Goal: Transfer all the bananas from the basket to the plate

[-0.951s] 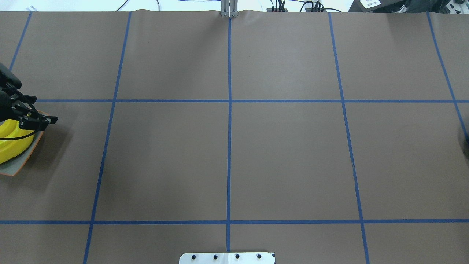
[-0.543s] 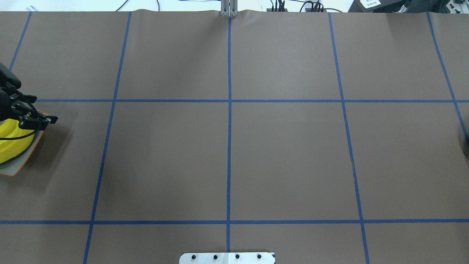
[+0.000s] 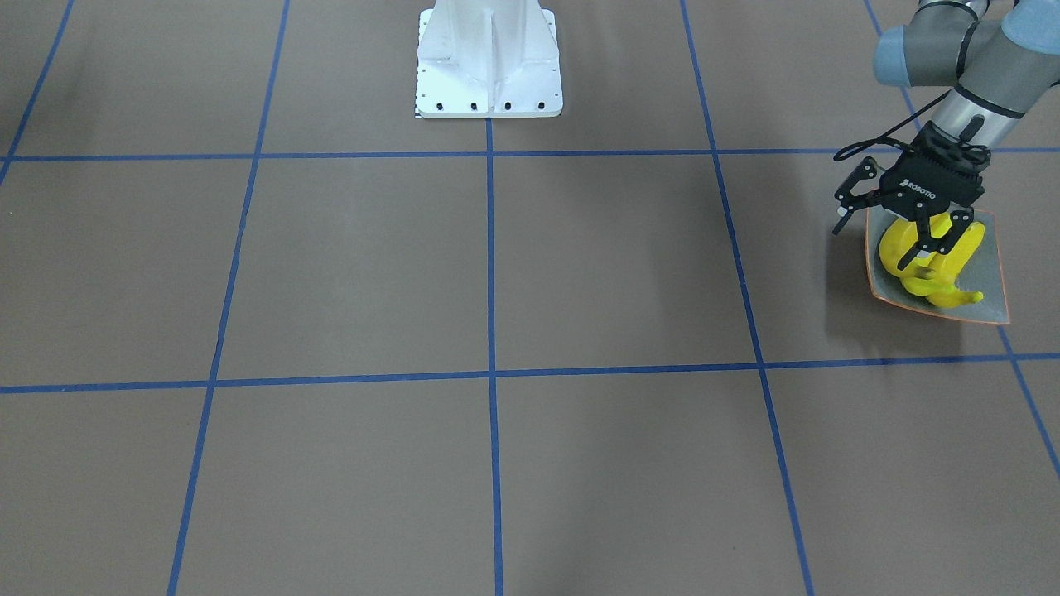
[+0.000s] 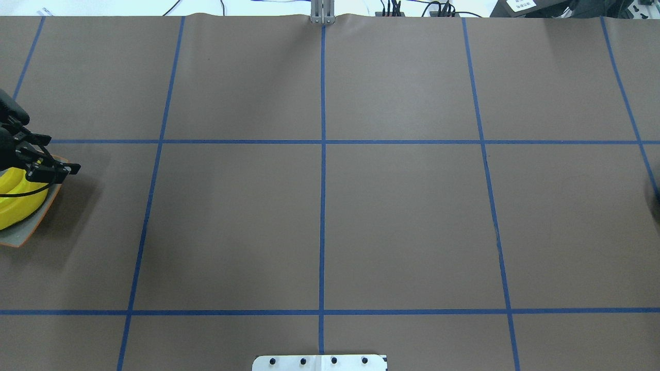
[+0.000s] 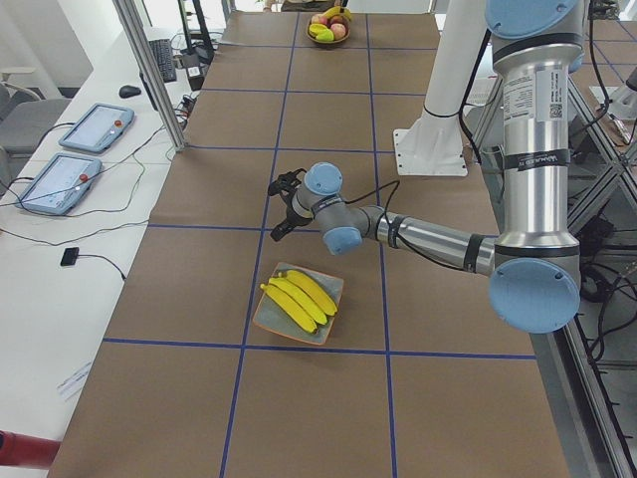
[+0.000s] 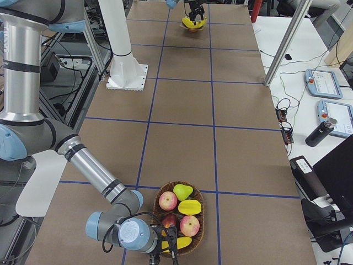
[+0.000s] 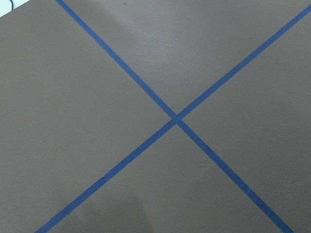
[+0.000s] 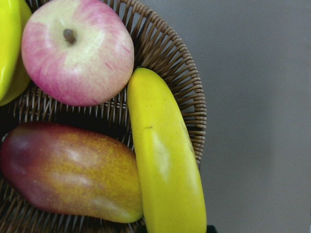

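Three yellow bananas (image 3: 936, 285) lie on the grey, orange-rimmed plate (image 3: 990, 308) at the table's left end; they also show in the exterior left view (image 5: 299, 299) and the overhead view (image 4: 15, 203). My left gripper (image 3: 934, 258) hangs open and empty above the plate; its wrist view shows only bare table and tape. One banana (image 8: 165, 165) lies in the wicker basket (image 8: 194, 97) against its rim, next to an apple and a mango. My right gripper (image 6: 168, 248) sits low at the basket's (image 6: 199, 221) near edge, over that banana (image 6: 179, 243); it is partly open; I cannot tell whether it is closing.
The basket also holds apples (image 6: 189, 225), a green pear (image 6: 182, 191) and a mango (image 8: 68, 170). The white robot base (image 3: 489, 58) stands at mid-table. Blue tape lines grid the brown table. Tablets (image 5: 95, 124) and a bottle (image 6: 316, 130) lie on the side bench.
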